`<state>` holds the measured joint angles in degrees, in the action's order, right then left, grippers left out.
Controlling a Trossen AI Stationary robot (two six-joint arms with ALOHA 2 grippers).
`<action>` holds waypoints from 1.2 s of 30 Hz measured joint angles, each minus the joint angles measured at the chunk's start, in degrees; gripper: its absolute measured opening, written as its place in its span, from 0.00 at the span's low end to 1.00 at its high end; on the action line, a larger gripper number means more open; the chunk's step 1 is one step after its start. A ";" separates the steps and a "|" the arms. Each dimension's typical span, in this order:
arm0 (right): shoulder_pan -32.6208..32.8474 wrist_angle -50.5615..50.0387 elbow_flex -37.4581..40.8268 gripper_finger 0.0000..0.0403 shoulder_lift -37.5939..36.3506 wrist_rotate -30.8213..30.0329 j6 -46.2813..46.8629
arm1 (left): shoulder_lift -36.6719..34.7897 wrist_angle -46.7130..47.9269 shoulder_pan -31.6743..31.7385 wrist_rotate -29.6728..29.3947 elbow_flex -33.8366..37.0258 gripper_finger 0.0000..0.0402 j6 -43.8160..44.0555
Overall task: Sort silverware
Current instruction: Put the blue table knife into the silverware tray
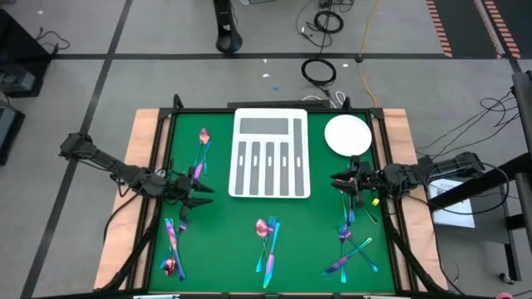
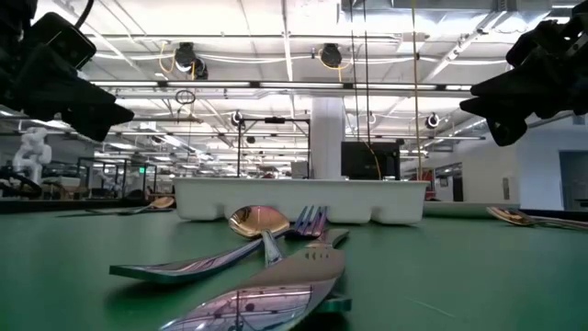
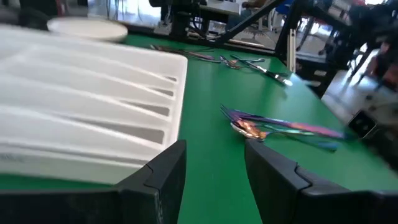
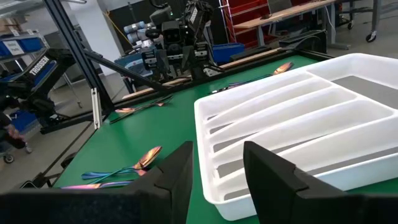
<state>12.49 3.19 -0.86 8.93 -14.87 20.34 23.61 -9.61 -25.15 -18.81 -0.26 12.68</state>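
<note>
Both our left gripper [image 1: 199, 192] and right gripper [image 1: 338, 182] hover open and empty beside the tray [image 1: 270, 154], cutlery [image 1: 267, 241] still scattered ahead for sorting.

Pretty bright and even overall, lit by the rows of white ceiling strip lights [image 2: 230, 41] in the low view, which blow out a bit. The iridescent metal spoon bowl [image 2: 259, 221] catches warm glare. Closest silverware there is soft, and the left wrist view looks smeary. Shadows on the green table mat [image 1: 316, 224] are faint.
</note>
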 joint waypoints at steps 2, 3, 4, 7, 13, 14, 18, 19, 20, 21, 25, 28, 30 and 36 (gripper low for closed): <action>-0.01 0.01 0.00 0.32 -0.01 0.01 0.00 | 0.01 -1.43 0.00 -0.77 0.01 0.41 -0.77; -0.01 0.02 0.00 0.32 -0.02 0.00 0.00 | 0.01 -3.05 0.00 -0.79 -0.01 0.41 0.62; -0.01 0.02 0.00 0.32 -0.01 0.00 0.00 | 0.01 -4.98 0.00 -0.85 -0.01 0.41 1.98; -0.02 0.58 0.02 0.32 0.00 -0.04 -0.02 | 0.01 -10.98 -0.02 -0.78 0.01 0.41 4.40; -0.13 5.21 0.02 0.32 0.00 -7.16 -1.76 | 0.00 -16.25 -0.07 -2.12 -0.02 0.41 12.37; -0.17 6.39 0.02 0.32 0.00 -8.08 -1.39 | -0.02 -16.37 -0.07 -2.40 -0.02 0.41 14.21; -0.13 9.68 0.02 0.32 0.02 -7.34 -2.36 | 0.00 -17.01 0.01 -2.58 -0.08 0.41 15.54; -0.13 10.36 0.02 0.32 0.00 -7.46 -1.44 | 0.01 -17.00 0.00 -2.69 -0.12 0.41 15.68; -0.13 11.04 0.02 0.32 0.03 -7.48 -0.23 | 0.04 -17.00 0.00 -2.69 -0.16 0.41 16.05; -0.13 11.71 0.02 0.32 0.11 -7.26 0.90 | 0.11 -17.00 0.00 -2.71 -0.20 0.41 16.65; -0.11 13.84 0.02 0.32 0.47 -3.96 4.68 | 1.31 -16.71 0.00 -1.28 -0.91 0.41 16.98; -0.07 15.68 0.02 0.32 1.65 -3.06 5.10 | 3.07 -12.07 0.19 -1.16 -3.53 0.41 15.49; -0.07 17.65 0.02 0.32 3.02 -3.49 4.85 | 4.64 -7.35 0.82 -1.03 -6.50 0.41 15.09; -0.09 26.05 0.02 0.32 8.99 -4.74 2.30 | 10.51 9.94 1.73 0.50 -19.45 0.41 15.37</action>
<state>12.40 29.24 -0.85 17.92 -19.62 22.64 34.13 0.33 -23.42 -18.31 -19.71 28.05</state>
